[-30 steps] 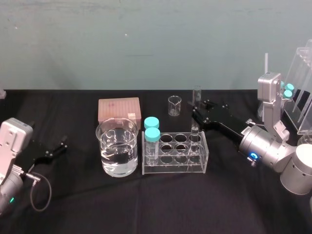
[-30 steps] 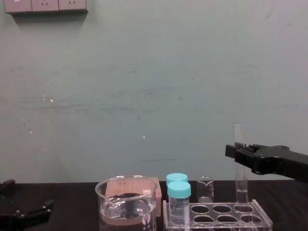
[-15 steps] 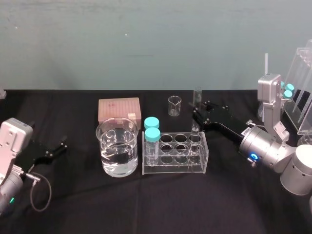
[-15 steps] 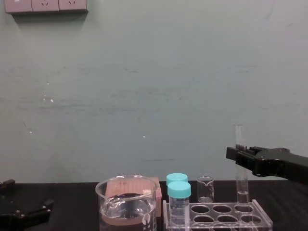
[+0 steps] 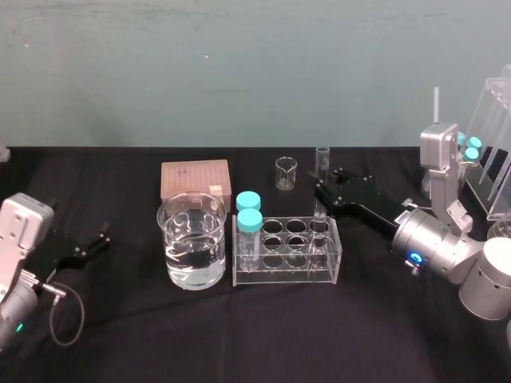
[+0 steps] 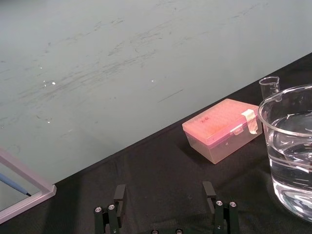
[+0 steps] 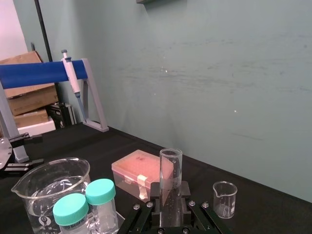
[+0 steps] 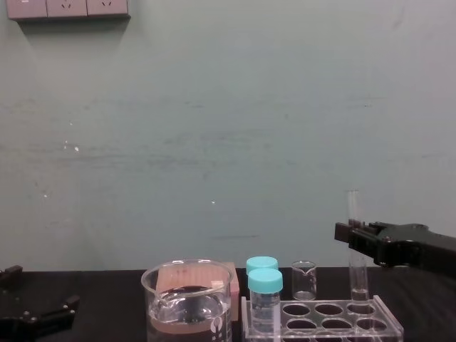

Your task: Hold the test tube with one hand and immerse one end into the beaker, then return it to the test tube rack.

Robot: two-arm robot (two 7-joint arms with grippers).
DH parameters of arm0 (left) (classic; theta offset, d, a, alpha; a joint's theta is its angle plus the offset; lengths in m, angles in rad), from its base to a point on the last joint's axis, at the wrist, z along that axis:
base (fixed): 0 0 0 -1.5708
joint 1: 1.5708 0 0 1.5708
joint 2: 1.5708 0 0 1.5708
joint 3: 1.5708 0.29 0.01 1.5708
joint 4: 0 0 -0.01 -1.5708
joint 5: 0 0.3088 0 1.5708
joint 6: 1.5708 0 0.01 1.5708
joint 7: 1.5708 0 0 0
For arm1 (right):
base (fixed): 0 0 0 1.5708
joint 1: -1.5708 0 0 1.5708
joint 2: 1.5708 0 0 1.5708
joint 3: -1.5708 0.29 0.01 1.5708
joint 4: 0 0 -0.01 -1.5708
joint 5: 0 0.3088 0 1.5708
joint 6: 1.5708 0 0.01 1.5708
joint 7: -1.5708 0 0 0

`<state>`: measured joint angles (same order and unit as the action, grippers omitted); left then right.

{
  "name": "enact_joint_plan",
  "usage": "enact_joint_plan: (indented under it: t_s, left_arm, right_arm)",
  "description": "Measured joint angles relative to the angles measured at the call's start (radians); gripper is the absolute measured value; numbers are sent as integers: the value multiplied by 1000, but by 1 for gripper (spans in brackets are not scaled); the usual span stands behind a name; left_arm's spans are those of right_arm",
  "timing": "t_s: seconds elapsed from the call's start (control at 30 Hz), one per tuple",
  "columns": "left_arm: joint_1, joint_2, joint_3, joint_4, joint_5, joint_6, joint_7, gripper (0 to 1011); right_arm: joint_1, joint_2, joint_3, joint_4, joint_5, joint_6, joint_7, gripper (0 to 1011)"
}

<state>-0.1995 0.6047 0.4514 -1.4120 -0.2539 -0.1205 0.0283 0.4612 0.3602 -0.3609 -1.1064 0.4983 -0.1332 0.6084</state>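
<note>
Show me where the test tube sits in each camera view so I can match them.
Head view: test tube upright, right of centre, in the right gripper, lower end at the test tube rack's back-right hole.
Chest view: lower right, above the rack.
Right wrist view: close up, between the fingers.
Left wrist view: the idle left gripper faces the beaker.
Shared landmark: the beaker, left of the rack.

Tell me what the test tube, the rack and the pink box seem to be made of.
The test tube is likely glass: see-through and glossy, with a thin rim that catches light. The test tube rack is probably acrylic: clear, flat plates with bright edges. The pink box seems to be plastic: translucent, matte and milky-looking.
</note>
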Motion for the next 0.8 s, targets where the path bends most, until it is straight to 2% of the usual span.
enact_joint_plan:
  t_s: [0.7,0.8]
  left_arm:
    - [0,0,0,0,0,0,0,1000]
    - [0,0,0,0,0,0,0,1000]
  right_arm:
    - [-1,5,-7,-1,-13,12,-10,234]
    - [-2,5,-6,-1,-12,12,-9,273]
